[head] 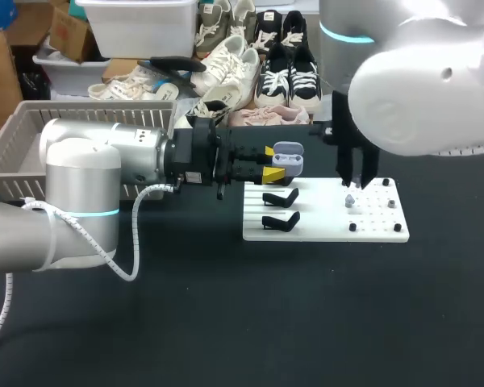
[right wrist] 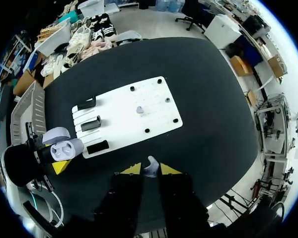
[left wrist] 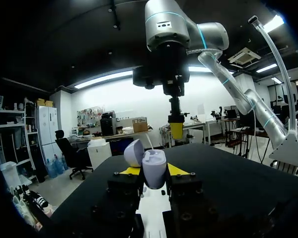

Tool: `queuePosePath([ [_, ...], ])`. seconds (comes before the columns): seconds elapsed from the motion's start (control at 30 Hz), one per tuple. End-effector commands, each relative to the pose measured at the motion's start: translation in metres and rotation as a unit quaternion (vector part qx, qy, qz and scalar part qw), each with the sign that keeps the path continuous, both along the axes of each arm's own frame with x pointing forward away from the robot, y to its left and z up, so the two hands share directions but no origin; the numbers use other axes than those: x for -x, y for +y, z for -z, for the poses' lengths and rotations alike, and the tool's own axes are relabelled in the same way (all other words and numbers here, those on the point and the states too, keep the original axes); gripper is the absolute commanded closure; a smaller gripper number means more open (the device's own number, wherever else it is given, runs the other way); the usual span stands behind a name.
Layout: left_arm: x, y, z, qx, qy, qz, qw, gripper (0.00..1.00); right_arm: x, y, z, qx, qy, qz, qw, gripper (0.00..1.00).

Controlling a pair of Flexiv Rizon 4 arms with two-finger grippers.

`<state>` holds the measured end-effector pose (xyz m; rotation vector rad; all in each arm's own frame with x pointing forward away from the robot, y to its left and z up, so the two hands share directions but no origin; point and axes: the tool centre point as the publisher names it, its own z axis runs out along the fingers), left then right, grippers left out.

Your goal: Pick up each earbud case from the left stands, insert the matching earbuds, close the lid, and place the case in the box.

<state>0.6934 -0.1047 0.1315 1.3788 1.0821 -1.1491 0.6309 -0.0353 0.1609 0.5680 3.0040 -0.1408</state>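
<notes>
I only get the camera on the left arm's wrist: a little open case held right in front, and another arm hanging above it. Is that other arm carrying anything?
Observer: Yes. The right end effector pinches a small earbud between its yellow tips.
Operator: Are there any more of those lying around?
Observer: A second earbud sits on the white board, apart from the three black stands along its other side.
Operator: And where would the case go afterwards?
Observer: Probably into the grey basket, which the head view shows behind the left arm.
</notes>
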Motion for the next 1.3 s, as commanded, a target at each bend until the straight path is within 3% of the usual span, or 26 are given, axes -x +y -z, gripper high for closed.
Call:
queuePosePath([
  [0.03,0.0,0.0,0.001,0.001,-0.001,-0.001,1.0,1.0,0.001,0.007,-0.006,0.007,0.003,0.001,1.0,1.0],
  [0.43,0.0,0.0,0.001,0.001,-0.001,-0.001,1.0,1.0,0.0,0.008,-0.005,-0.002,0.006,0.006,1.0,1.0],
  [0.83,0.0,0.0,0.001,0.001,-0.001,-0.001,1.0,1.0,-0.016,0.057,-0.031,-0.006,-0.024,0.009,1.0,1.0],
  [1.3,0.0,0.0,0.001,0.001,-0.001,-0.001,1.0,1.0,-0.036,0.087,-0.039,0.027,-0.004,-0.008,1.0,1.0],
])
